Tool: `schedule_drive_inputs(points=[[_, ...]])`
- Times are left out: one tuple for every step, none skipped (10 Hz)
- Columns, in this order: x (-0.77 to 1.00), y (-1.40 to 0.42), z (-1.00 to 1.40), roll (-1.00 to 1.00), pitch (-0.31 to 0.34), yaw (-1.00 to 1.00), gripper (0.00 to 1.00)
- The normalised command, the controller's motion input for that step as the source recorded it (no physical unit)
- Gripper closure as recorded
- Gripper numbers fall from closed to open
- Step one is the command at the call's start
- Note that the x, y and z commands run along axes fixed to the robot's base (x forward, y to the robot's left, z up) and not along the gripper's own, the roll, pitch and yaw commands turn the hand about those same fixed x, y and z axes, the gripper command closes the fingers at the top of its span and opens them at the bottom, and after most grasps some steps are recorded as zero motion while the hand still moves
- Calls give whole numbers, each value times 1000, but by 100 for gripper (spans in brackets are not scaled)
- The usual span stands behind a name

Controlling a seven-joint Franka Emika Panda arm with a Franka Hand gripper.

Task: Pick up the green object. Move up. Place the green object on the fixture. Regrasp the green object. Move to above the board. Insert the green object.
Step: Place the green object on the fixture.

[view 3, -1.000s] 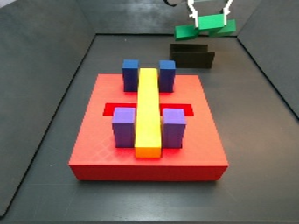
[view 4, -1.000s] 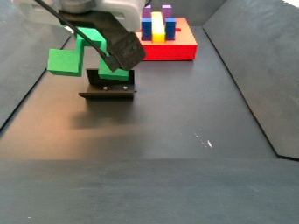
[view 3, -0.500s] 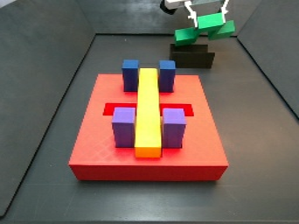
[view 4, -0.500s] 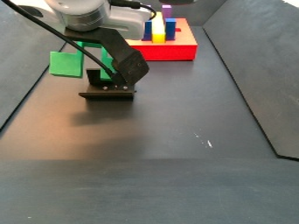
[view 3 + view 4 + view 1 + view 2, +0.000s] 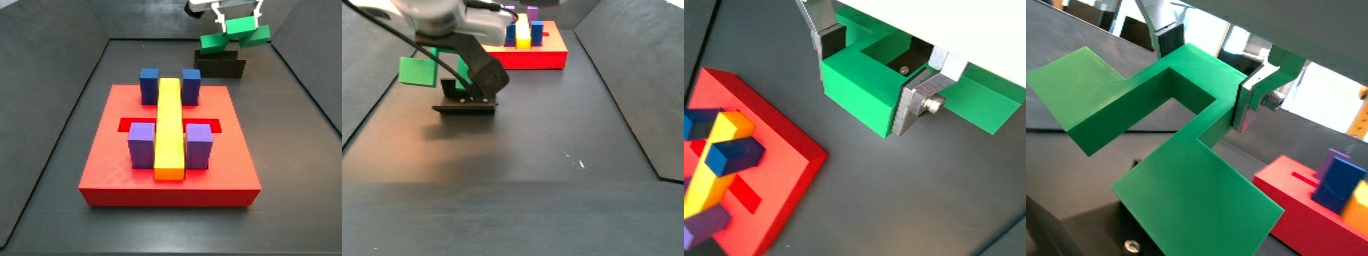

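— Where, then, does the gripper (image 5: 878, 72) stand?
— Above the fixture (image 5: 219, 65), at the far end of the dark floor (image 5: 543, 150) in a side view, well apart from the board (image 5: 114, 165).

— And its two silver fingers (image 5: 925, 100)?
— Clamped on the green object (image 5: 871, 80), one plate on each side of it, as both wrist views show (image 5: 1173, 110).

— How does the piece sit?
— Tilted, held clear of the fixture (image 5: 466, 102); in a side view it hangs just above the dark stand (image 5: 230, 34). Whether any edge touches the stand cannot be told.

— What does the board carry?
— A long yellow bar (image 5: 168, 128) along its middle, two blue blocks (image 5: 150, 84) at the far end and two purple blocks (image 5: 140, 144) at the near end, one on each side of the bar.
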Motion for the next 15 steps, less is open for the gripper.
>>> schedule_drive_inputs(points=[[0,0,-94,-574,126,-391,100],[0,0,-103,-629,143,-366,100],[0,0,-20,-420,206,-291,100],[0,0,0,-109,171,-206,100],[34,11,-89,69,131,-169,100],[174,49,-234,397,220,-109,100],[180,74,-334,626,214,-109,100],[163,60,-323,737,243,-129,100],[6,0,-186,511,223,-126,100],[0,0,-123,311,91,-46,100],[0,0,-151,160,0,0,100],[-14,0,-229,0,0,0,100],[-9,0,-191,0,0,0,100],[-80,0,-211,0,0,0,100],[-123,0,-117,0,0,-23,100]])
